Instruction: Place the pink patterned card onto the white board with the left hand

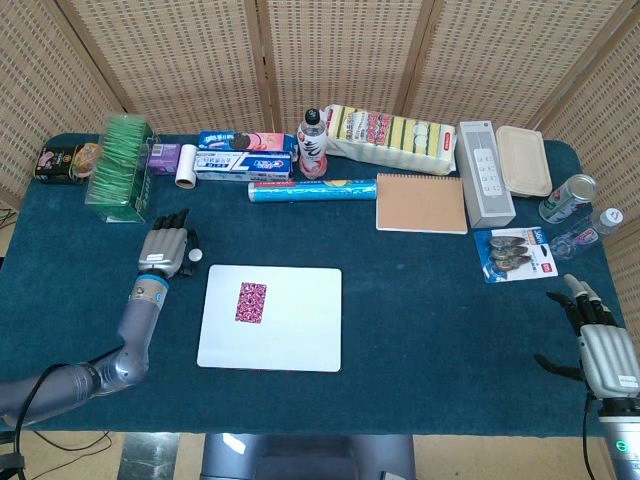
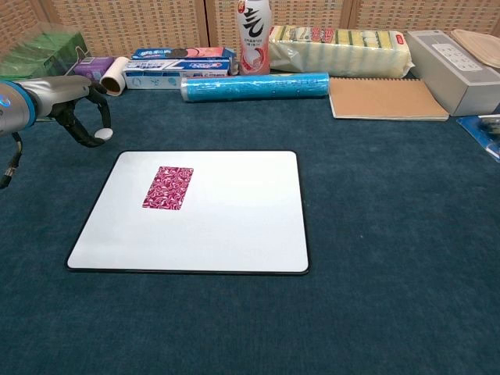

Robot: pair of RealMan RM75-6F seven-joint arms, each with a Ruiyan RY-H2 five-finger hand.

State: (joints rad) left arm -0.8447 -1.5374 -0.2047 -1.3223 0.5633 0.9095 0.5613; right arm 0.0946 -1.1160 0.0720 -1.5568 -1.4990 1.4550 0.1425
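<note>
The pink patterned card lies flat on the left half of the white board. My left hand hovers off the board's far left corner, fingers apart and holding a small round white thing, well clear of the card. My right hand hovers near the table's front right corner in the head view, fingers spread and empty; the chest view does not show it.
Along the back stand a green tissue box, a toothpaste box, a drink bottle, a blue roll, a sponge pack, a brown notebook and a grey box. A can stands far right.
</note>
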